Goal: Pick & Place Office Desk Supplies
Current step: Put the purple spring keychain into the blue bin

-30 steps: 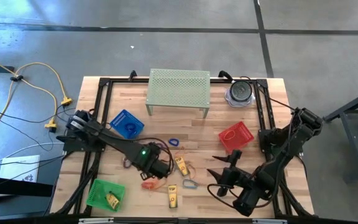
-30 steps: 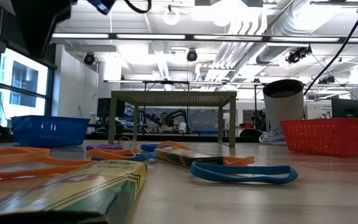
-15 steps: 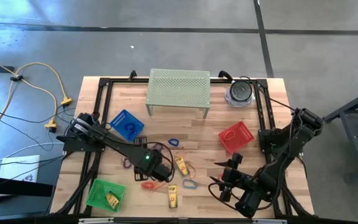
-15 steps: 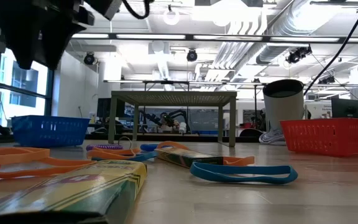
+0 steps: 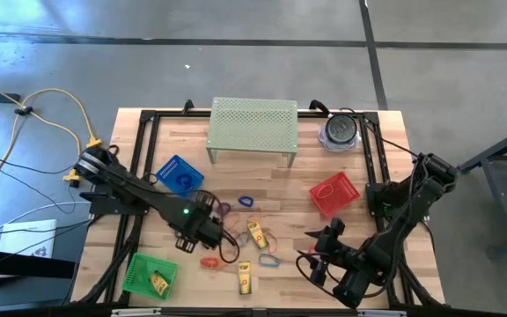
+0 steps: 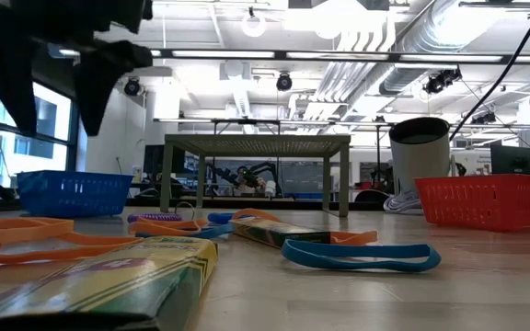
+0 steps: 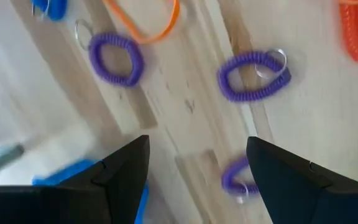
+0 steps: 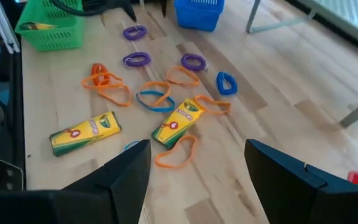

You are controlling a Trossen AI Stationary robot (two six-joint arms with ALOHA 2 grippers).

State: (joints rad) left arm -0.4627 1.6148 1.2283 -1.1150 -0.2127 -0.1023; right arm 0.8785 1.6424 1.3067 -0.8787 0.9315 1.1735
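Note:
Small loops and yellow boxes lie flat on the wooden table (image 5: 271, 180). Purple coil loops (image 7: 253, 76) (image 7: 115, 58), an orange loop (image 7: 145, 18) and a red-orange coil (image 7: 356, 31) show under my left gripper (image 7: 197, 155). It hangs open, pointing down, left of the table's middle (image 5: 202, 234), above a third purple loop (image 7: 238, 177) and touching nothing. My right gripper (image 5: 315, 245) waits open near the front right, slanting down toward two yellow boxes (image 8: 82, 132) (image 8: 178, 121), a blue loop (image 8: 154, 99) and orange loops (image 8: 107, 84).
A blue basket (image 5: 180, 176) stands at the left. A green basket (image 5: 148, 273) with a yellow box in it is at the near left, and a red basket (image 5: 334, 194) at the right. A pale green perforated stand (image 5: 253, 128) and a dark round container (image 5: 340, 130) are at the back.
My left gripper has come down toward the table. It has rolled about its own axis, and its fingers have opened. My right gripper has rolled a little in place. The loops and boxes lie where they were.

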